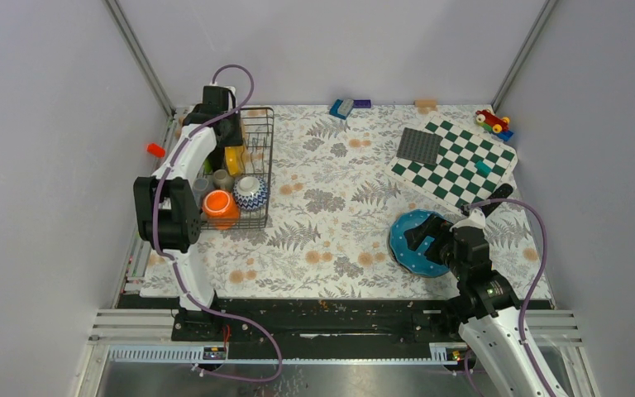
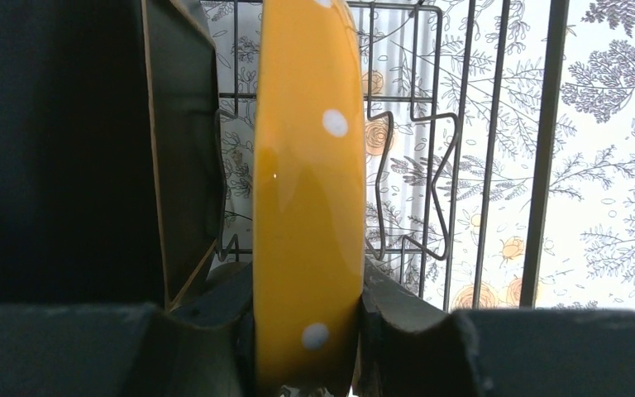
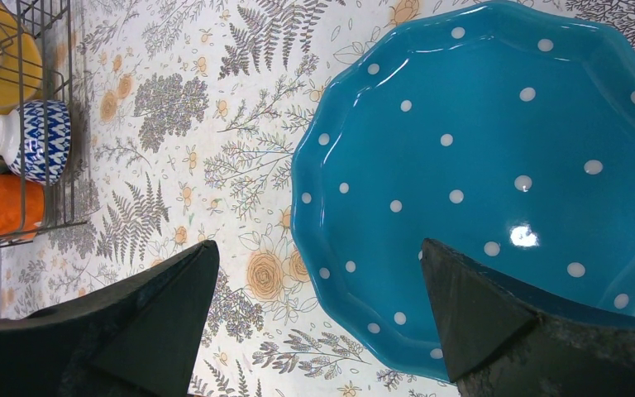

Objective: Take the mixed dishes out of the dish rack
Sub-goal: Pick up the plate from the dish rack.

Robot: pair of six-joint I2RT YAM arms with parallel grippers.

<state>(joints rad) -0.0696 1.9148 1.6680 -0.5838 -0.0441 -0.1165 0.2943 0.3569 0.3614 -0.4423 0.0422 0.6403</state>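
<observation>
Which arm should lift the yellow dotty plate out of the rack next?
Left. The left tool grips the yellow plate in the dish rack. The right tool hangs open over the blue plate, far away.

Left pincer (image 2: 306, 331) clamped, right pincer (image 3: 318, 318) spread.

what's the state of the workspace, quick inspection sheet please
surface: fern-print cloth, flat
job's things: dish rack holds yellow plate, orange mug, patterned bowl, grey cup; blue dotted plate lies on the cloth
clutter: chequered board, studded square, toy car, blue block at far side
grippers: left gripper shut on the yellow plate; right gripper open over the blue dotted plate
cables: purple cables loop off both arms
surroundings: plain grey walls
</observation>
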